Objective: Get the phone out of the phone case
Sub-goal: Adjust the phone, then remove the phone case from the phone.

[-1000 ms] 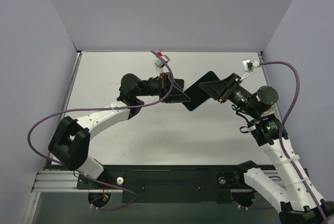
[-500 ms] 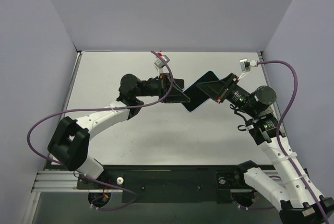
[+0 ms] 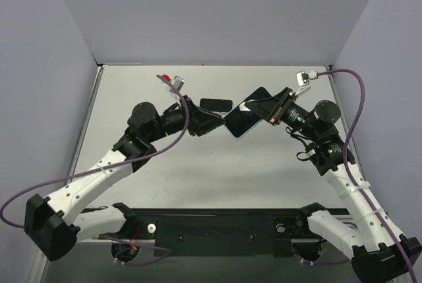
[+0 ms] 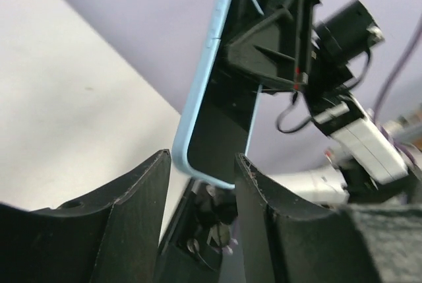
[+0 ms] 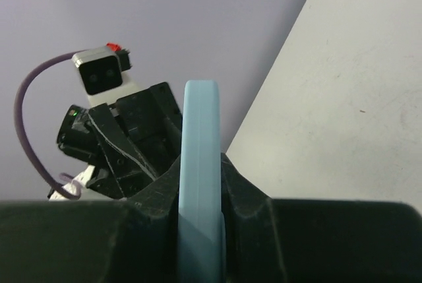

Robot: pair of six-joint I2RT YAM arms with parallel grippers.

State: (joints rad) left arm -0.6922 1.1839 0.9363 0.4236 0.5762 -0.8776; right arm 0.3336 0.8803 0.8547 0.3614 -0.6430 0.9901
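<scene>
Jaws of the right gripper (image 3: 259,109) are clenched on the long edge of the light-blue phone case (image 3: 241,123). They hold it tilted in the air over the counter (image 3: 198,171), about mid-width and toward the far edge. Jaws of the left gripper (image 4: 201,159) are released, spread either side of the case's lower corner, no contact as far as I can tell. Dark face inside the blue rim reads as the phone (image 4: 221,121) seated in it, not certain. A dark flat slab (image 3: 216,104) lies on the counter near the far edge, just beside the left gripper; can't tell what it is.

Step in hand, my read: left backs away from the free corner. To do it well, right should grip the rim only so it doesn't pin the phone. Left should clear the rim lip at the corner and back off slowly, not drag across both faces. Risk: the case twists out of right's hold.
</scene>
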